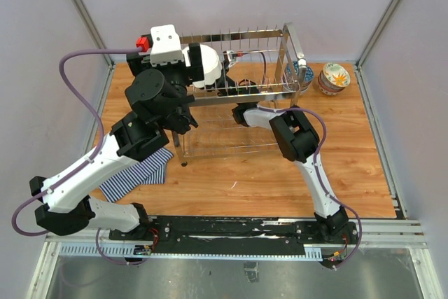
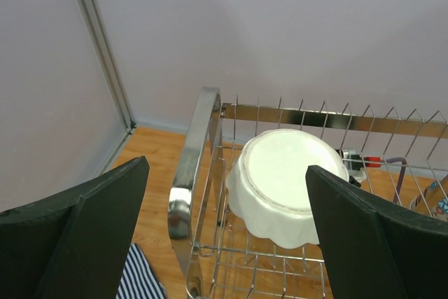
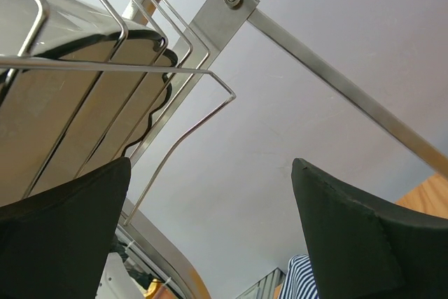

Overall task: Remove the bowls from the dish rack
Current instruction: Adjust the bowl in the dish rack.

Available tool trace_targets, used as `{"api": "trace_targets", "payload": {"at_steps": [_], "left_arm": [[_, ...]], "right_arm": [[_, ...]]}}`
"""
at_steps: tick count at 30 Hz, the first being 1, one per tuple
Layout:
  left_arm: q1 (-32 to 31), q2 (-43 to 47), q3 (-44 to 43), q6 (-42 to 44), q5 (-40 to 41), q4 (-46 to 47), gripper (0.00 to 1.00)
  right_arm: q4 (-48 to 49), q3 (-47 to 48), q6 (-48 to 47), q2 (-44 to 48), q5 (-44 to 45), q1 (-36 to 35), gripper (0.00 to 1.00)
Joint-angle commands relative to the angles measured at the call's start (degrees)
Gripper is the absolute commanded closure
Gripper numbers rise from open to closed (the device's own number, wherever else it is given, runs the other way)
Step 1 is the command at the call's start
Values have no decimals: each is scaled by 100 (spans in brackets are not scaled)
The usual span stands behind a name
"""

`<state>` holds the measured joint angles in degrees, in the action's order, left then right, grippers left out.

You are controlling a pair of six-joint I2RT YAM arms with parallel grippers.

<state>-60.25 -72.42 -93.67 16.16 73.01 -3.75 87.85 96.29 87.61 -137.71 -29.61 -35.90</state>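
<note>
The chrome wire dish rack [image 1: 269, 89] stands at the back of the wooden table. A large white bowl [image 1: 208, 66] with a scalloped rim leans in its upper tier at the left end, base toward my left wrist camera [image 2: 287, 183]. My left gripper [image 1: 197, 68] hovers open just off that end, its fingers [image 2: 91, 232] straddling the rack's loop handle [image 2: 192, 159] without touching the bowl. My right gripper shows through the wires further along the tier. My right gripper [image 1: 241, 112] is open under the upper tier, with nothing between its fingers [image 3: 357, 236]. Stacked patterned bowls [image 1: 334, 77] rest on the table right of the rack.
A blue-white striped cloth [image 1: 136, 173] lies on the table by the left arm and shows in the left wrist view [image 2: 140, 278]. A blue-patterned bowl [image 1: 302, 75] is at the rack's right end. Rack wires [image 3: 175, 68] cross above the right gripper. Frame posts and grey walls enclose the table.
</note>
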Motion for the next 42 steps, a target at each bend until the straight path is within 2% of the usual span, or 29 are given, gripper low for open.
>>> {"api": "trace_targets", "payload": {"at_steps": [1, 12, 28, 42], "left_arm": [[-49, 70, -189, 178, 219, 323, 0], [-44, -38, -124, 487, 462, 445, 0], [193, -91, 545, 1190, 549, 1703, 0], [553, -344, 228, 1606, 308, 2116, 0]], "right_arm": [[321, 189, 395, -22, -319, 49, 1], [328, -337, 346, 285, -638, 48, 2], [324, -688, 155, 633, -638, 51, 1], [327, -571, 283, 774, -876, 23, 1]]}}
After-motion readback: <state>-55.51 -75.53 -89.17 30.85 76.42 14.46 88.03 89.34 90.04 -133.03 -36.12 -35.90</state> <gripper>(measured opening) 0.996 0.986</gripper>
